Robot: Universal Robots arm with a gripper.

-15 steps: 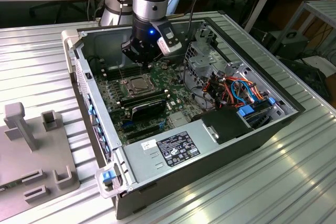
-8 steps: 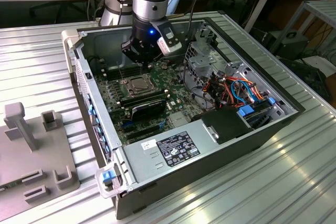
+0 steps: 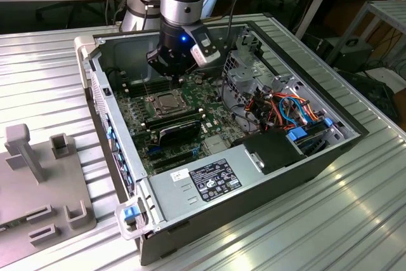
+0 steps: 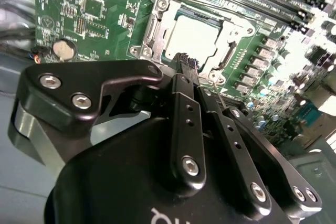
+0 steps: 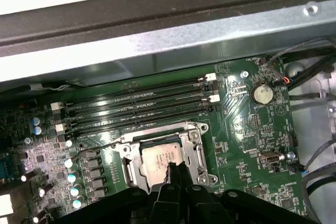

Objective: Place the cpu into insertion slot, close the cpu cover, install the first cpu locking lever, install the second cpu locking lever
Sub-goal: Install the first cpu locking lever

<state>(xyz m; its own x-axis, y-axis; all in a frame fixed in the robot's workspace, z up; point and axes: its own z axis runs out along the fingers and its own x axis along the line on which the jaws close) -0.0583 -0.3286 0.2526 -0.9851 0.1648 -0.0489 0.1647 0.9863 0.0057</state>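
Claw (image 5: 173,168) clenched empty, fingertips together, poised close over the cpu (image 5: 156,160) framed by the cpu cover (image 5: 201,157)

The gripper (image 5: 171,167), fingers pressed together, hangs at one edge of the cpu (image 5: 157,160). The chip sits framed by the flat-lying cpu cover (image 5: 195,153) on a green motherboard (image 5: 247,145), just beside four long black memory slots (image 5: 136,103); a coin cell battery (image 5: 261,94) lies well apart.
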